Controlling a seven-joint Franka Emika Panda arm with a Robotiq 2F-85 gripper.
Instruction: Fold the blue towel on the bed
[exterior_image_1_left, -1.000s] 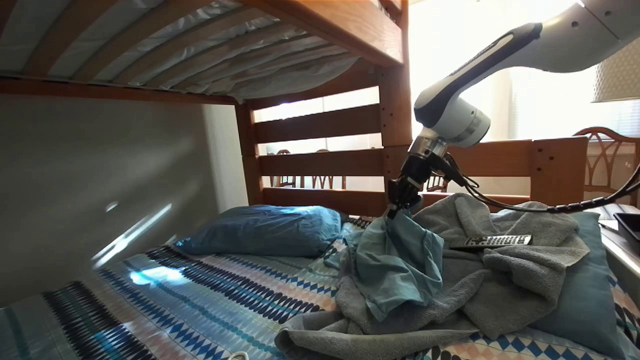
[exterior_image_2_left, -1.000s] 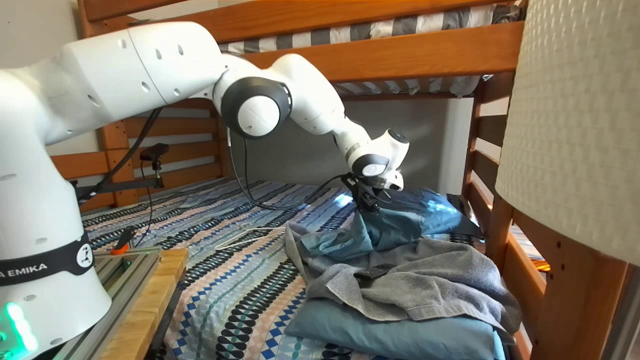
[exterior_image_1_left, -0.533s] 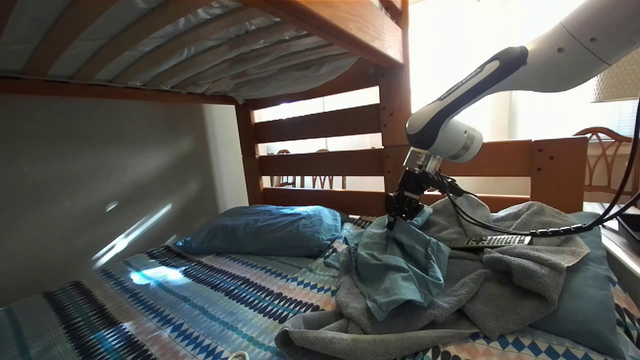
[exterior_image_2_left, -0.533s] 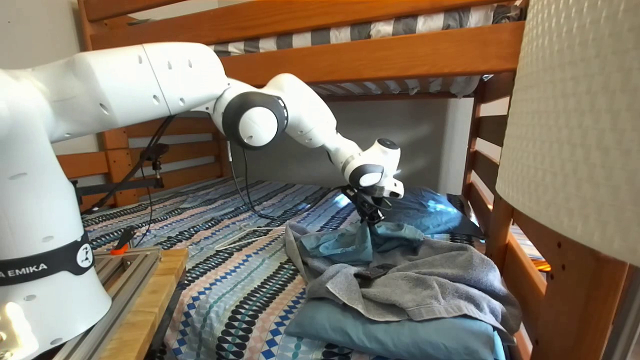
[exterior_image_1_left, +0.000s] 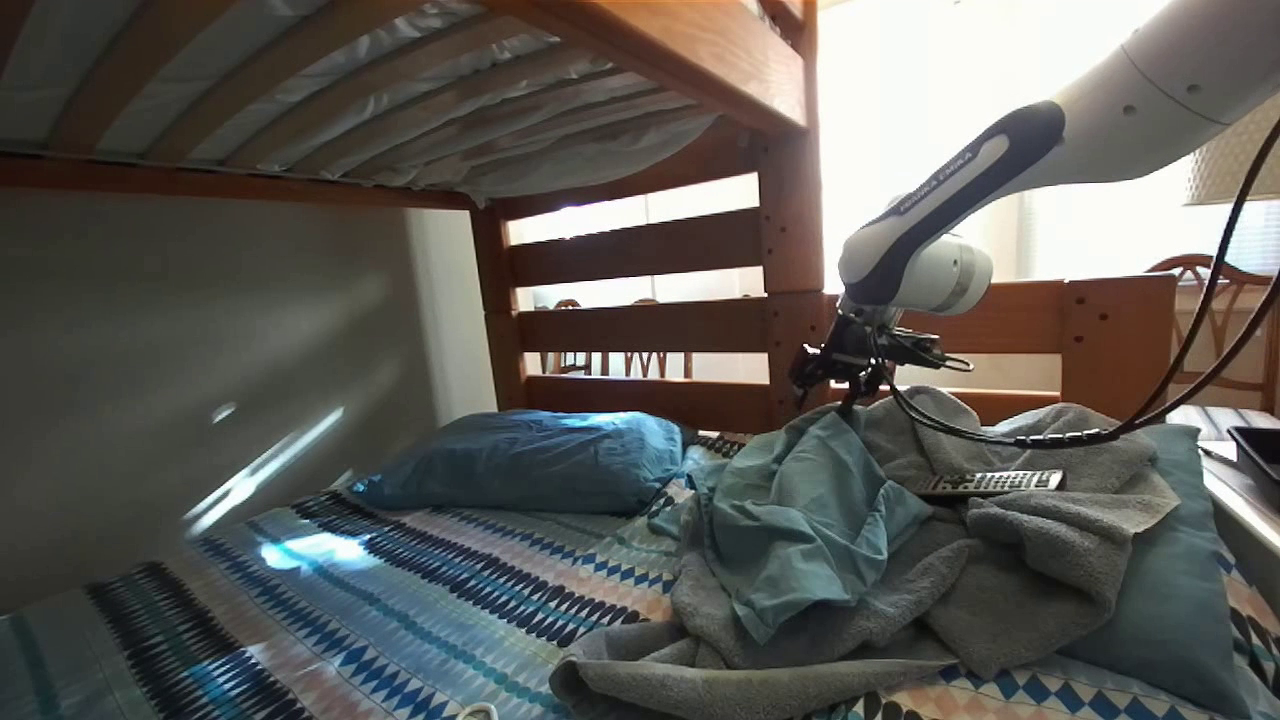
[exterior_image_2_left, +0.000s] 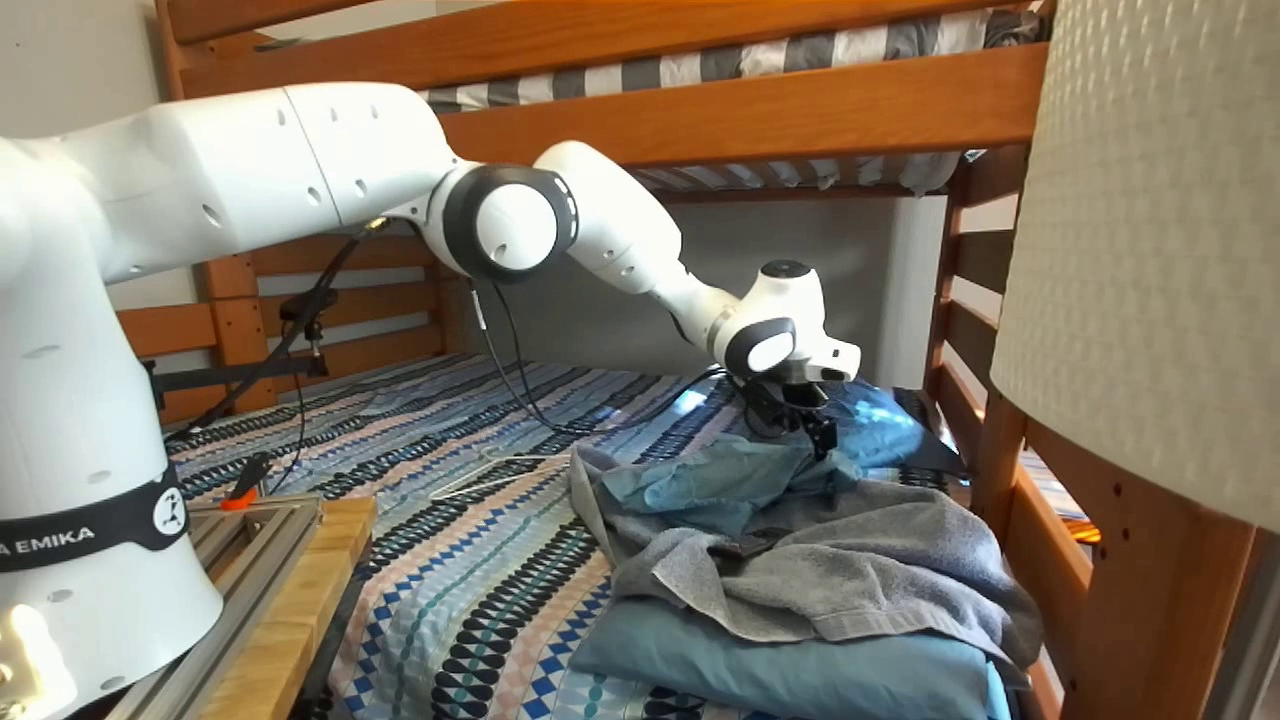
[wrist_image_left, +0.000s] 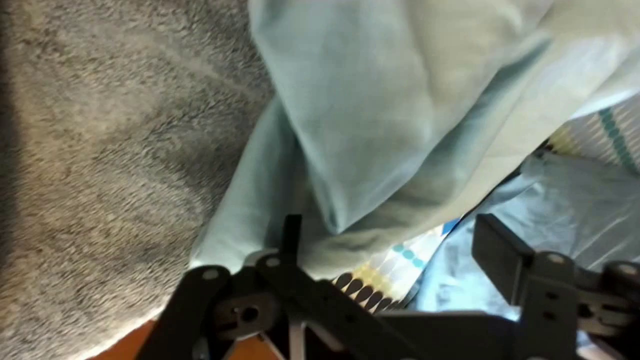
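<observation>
The blue towel (exterior_image_1_left: 800, 520) lies crumpled on top of the grey towel, with a fold rising toward my gripper (exterior_image_1_left: 824, 398). In an exterior view the blue towel (exterior_image_2_left: 700, 485) is bunched just beside and below the gripper (exterior_image_2_left: 815, 445). In the wrist view my gripper (wrist_image_left: 392, 235) has its fingers wide apart, with nothing clamped between them. A pointed fold of the blue towel (wrist_image_left: 370, 115) hangs close to the left fingertip; whether they touch I cannot tell. The bed (exterior_image_1_left: 420, 600) has a patterned sheet.
A grey towel (exterior_image_1_left: 1060, 560) spreads beneath, bearing a remote control (exterior_image_1_left: 990, 483). Blue pillows lie behind (exterior_image_1_left: 530, 460) and under the grey towel's edge (exterior_image_2_left: 790, 650). Wooden bed rails (exterior_image_1_left: 640, 325) stand close behind the gripper; the upper bunk (exterior_image_2_left: 760, 110) overhangs. A white hanger (exterior_image_2_left: 500, 472) lies on the sheet.
The gripper first dipped with the towel's fold, then opened and let go of it. It has since shifted toward the bed-end rails and turned; the fold still rises toward the gripper.
</observation>
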